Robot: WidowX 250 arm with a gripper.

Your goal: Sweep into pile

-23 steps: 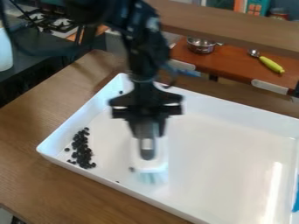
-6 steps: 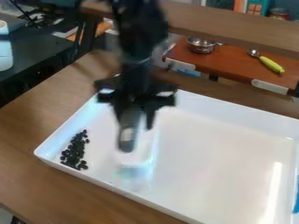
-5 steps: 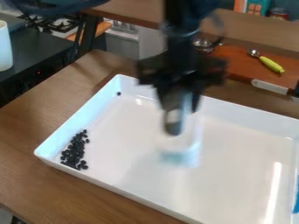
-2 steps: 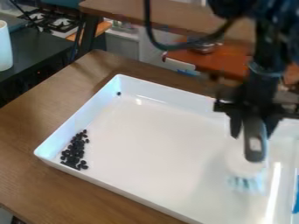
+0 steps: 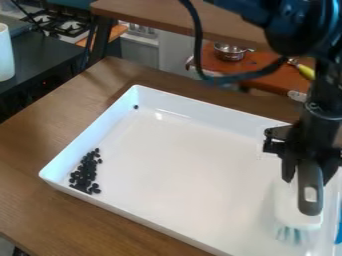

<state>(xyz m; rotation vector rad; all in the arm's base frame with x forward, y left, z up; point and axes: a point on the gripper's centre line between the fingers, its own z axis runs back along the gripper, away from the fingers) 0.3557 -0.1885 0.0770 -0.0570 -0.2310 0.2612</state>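
In the camera view, the hand is closed on the handle of a brush, over the right part of the white tray, bristles toward the near side. The dark pieces lie mostly as a loose pile in the near left corner; one stray piece sits alone by the far left corner.

The likeliest slip is at that stray: it lies so close to the walls that the wide brush head could meet the wall first and leave it there, or press it into the corner. A stroke run too far into the pile could scatter its loose edge, or flick pieces over the rim onto the worktop. If the handle turned in the grip, the bristles would meet the floor unevenly and let pieces pass; pressing too hard might shift the tray.

For moving, the broad middle of the tray floor gives long room leftward, with nothing to bump at brush height. Room to the right is short: the right wall is near the brush, and a blue thing shows at the edge there. Left and near walls hem in the pile.
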